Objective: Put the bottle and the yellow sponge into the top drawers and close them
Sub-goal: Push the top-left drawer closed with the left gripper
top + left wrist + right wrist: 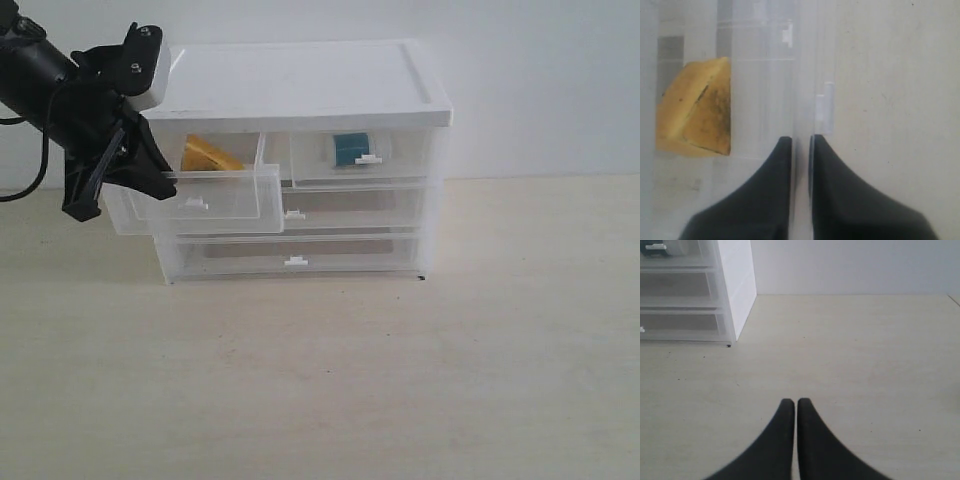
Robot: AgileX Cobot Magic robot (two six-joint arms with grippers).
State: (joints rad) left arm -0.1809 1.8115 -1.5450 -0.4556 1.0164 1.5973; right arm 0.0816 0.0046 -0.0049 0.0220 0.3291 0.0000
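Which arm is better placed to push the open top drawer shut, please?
Left. The left end effector is clamped on the front wall of the open drawer, with the sponge inside. The right end effector hangs shut over the table, away from the cabinet.

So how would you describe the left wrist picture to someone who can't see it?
A black claw pinches the clear front wall of an open drawer near its white tab handle. A yellow sponge lies inside the drawer, apart from the claw.
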